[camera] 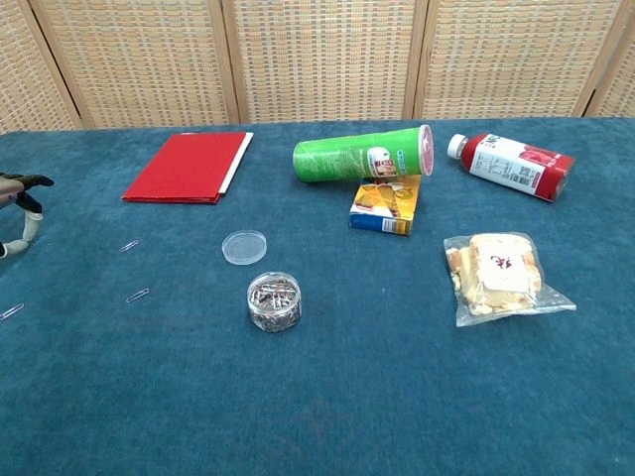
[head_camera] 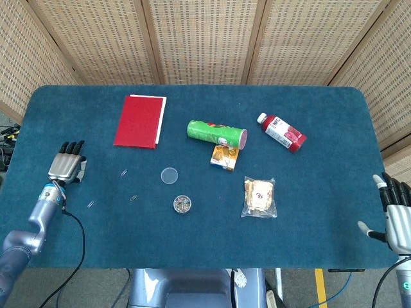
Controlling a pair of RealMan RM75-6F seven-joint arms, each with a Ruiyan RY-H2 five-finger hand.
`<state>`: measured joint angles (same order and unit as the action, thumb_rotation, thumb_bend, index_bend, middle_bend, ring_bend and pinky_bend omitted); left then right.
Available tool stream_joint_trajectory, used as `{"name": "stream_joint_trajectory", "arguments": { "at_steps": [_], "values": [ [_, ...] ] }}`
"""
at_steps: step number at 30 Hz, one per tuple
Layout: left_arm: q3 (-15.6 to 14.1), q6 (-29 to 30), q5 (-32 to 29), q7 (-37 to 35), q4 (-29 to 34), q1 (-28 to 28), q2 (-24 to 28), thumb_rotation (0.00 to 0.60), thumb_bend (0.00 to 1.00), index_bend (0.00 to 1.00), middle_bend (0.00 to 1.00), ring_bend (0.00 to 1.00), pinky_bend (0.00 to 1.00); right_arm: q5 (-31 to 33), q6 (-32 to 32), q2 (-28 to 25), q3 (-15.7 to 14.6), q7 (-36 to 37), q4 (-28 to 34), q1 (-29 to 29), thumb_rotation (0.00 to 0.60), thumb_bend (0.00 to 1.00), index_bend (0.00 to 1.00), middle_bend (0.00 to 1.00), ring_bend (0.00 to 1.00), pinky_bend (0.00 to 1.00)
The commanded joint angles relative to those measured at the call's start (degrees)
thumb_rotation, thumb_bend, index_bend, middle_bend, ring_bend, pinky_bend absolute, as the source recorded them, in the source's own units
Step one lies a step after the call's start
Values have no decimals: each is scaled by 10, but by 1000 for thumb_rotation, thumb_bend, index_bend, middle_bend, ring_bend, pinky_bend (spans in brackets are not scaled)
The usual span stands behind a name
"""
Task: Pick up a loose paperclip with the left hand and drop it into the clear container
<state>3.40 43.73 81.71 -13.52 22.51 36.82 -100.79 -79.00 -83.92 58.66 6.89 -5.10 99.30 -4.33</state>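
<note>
Three loose paperclips lie on the blue cloth: one (head_camera: 123, 173) (camera: 129, 245), a second (head_camera: 133, 197) (camera: 137, 295), and a third (head_camera: 90, 204) (camera: 11, 311) nearest my left hand. The clear container (head_camera: 182, 204) (camera: 274, 300) stands open with several paperclips inside. Its lid (head_camera: 169, 175) (camera: 244, 246) lies just behind it. My left hand (head_camera: 66, 164) (camera: 20, 210) hovers at the table's left edge, fingers apart, holding nothing. My right hand (head_camera: 399, 218) hangs open at the front right corner, seen only in the head view.
A red folder (head_camera: 139, 120) lies at the back left. A green can (head_camera: 216, 134) lies on its side by a small box (head_camera: 224, 157). A red bottle (head_camera: 282, 132) and a snack bag (head_camera: 259, 196) are to the right.
</note>
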Motion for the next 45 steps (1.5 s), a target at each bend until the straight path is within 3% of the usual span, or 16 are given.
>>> {"name": "stream_joint_trajectory", "arguments": {
  "at_steps": [1,4,8,9,11,16,21,27,45],
  "values": [
    [3,14,1,-4,11,1,7,600,421,763,0,0,0,0,0,0,0,1,0,0,600,0,1,0,0,0],
    [8,45,4,-16,39,2,22,600,422,765,0,0,0,-1,-1,-1,0,2,1,0,600,0,1,0,0,0],
    [16,119,22,-32,129,7,64,600,430,767,0,0,0,-4,-2,-3,-1,6,2,1,600,0,1,0,0,0],
    [15,180,54,-38,193,17,82,600,434,768,0,0,0,-6,-3,-3,-2,7,2,1,600,0,1,0,0,0],
    [9,215,77,-18,276,19,113,600,439,770,0,0,0,-8,-5,-3,-2,7,2,2,600,0,1,0,0,0],
    [8,221,101,70,450,37,149,600,442,777,0,0,0,-11,-8,-5,-3,12,2,5,600,0,1,0,0,0],
    [13,191,92,145,524,54,136,600,443,780,0,0,0,-13,-9,-7,-4,19,1,6,600,0,1,0,0,0],
    [10,157,77,196,553,69,97,600,442,780,0,0,0,-15,-10,-11,-5,32,-2,8,600,0,1,0,0,0],
    [7,115,33,228,512,74,47,600,442,780,0,0,0,-24,-6,-16,-9,47,-5,9,600,0,1,0,0,0]
  ]
}}
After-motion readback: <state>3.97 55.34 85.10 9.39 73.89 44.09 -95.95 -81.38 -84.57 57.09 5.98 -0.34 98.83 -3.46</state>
